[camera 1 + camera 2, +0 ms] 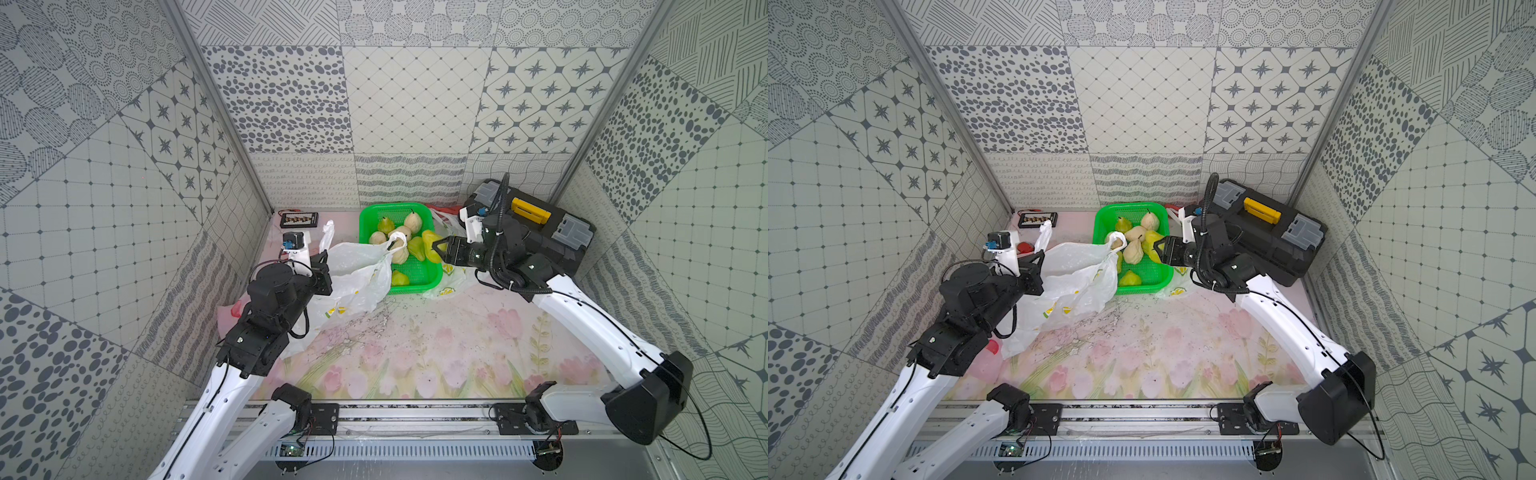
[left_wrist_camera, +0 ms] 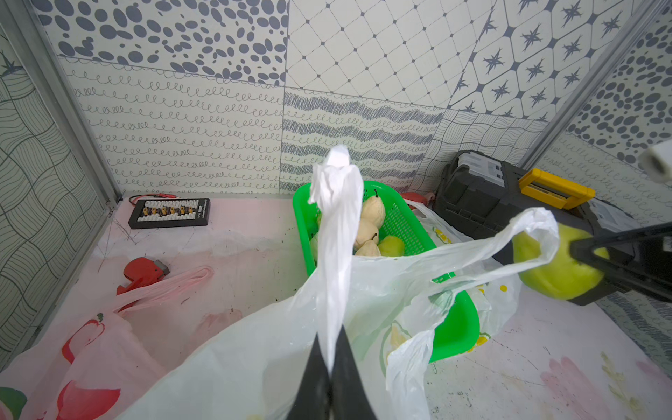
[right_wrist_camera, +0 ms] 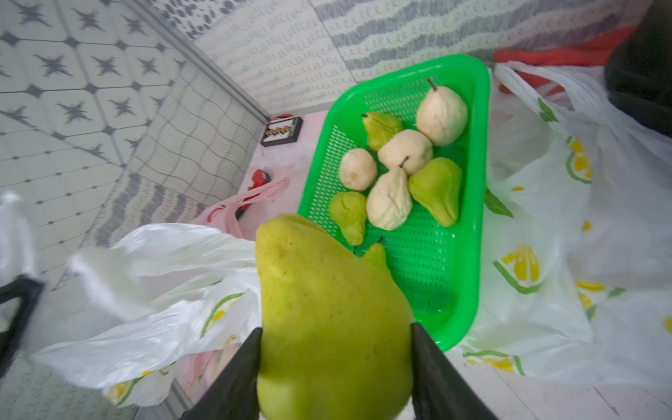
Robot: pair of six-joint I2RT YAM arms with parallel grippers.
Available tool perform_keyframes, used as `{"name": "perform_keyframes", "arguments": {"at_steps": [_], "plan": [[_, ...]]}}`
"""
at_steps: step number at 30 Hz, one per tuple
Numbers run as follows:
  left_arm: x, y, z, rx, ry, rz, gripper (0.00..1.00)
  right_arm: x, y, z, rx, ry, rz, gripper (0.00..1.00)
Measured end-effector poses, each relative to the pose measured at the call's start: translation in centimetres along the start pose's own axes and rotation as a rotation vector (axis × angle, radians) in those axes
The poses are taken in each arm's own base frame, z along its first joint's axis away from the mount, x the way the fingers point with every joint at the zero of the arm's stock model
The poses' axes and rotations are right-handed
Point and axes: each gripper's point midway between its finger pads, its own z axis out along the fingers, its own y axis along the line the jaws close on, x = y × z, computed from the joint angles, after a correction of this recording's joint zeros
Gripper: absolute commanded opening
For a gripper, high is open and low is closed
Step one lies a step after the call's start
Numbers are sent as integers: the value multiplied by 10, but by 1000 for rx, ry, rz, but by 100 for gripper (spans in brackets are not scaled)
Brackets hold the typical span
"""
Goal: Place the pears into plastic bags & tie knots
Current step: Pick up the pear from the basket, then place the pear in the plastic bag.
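floral worktop (image 1: pixel 436 353) inside a patterned enclosure. right arm (image 1: pixel 582 320): rises from the near rail, folds at the elbow and reaches back and inward, wrist roughly level, ending over the right rim of the green basket (image 1: pixel 415 289). left arm (image 1: pixel 266 328): climbs from the near left, elbow bent, wrist raised and aimed toward the back. black toolbox (image 1: pixel 552 232) with a yellow handle, in the back right corner. white bag (image 1: pixel 357 274), lemon-printed, slumped open between the left arm and the basket, overlapping the basket's left rim in both top views. a second lemon-printed bag (image 3: pixel 545 218) lies flat under the basket's right side, and a pink bag (image 2: pixel 91 345) lies near the left wall. left fingers (image 2: pixel 312 382) — clenched on one handle (image 2: pixel 336 236) of the white bag, which stands up as a twisted strip past the tips; the other handle (image 2: pixel 538 240) loops free toward the right arm. right fingers (image 3: pixel 232 382) — clamped on a yellow-green pear (image 3: pixel 327 327), one finger on each flank of its broad body, the narrow end projecting beyond the tips, just beside the free handle. the other pears (image 3: pixel 389 200), cream and green, lie heaped in the basket. a black connector strip (image 1: pixel 298 219) and a red tool (image 2: pixel 142 271) lie at the back left.
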Motion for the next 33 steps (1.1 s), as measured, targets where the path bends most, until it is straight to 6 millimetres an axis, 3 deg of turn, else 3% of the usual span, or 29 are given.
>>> {"name": "perform_keyframes", "arguments": {"at_steps": [3,6,9,12,16,18,20,23,27,33], "plan": [[1,-2,0,11,3,-11,0,-6,56,-10,-150,-41,-68,24],[1,-3,0,19,4,-26,0,-12,113,0,-288,-51,-112,24],[1,-4,-2,29,-2,-39,0,-10,157,29,-399,-39,-120,23],[-1,-6,-6,40,-15,-54,0,11,178,72,-451,13,-113,23],[-6,-7,-14,51,-39,-71,0,65,172,130,-444,136,-96,22],[-8,-8,-17,56,-47,-77,0,97,158,157,-411,209,-89,22],[-8,-8,-18,60,-47,-80,0,124,143,171,-377,265,-89,22],[-6,-8,-17,62,-40,-82,0,150,120,176,-313,324,-115,24],[1,-7,-14,59,-21,-79,0,159,101,176,-246,345,-171,32],[8,-7,-9,54,-1,-63,0,167,88,168,-186,428,-244,71]]}}
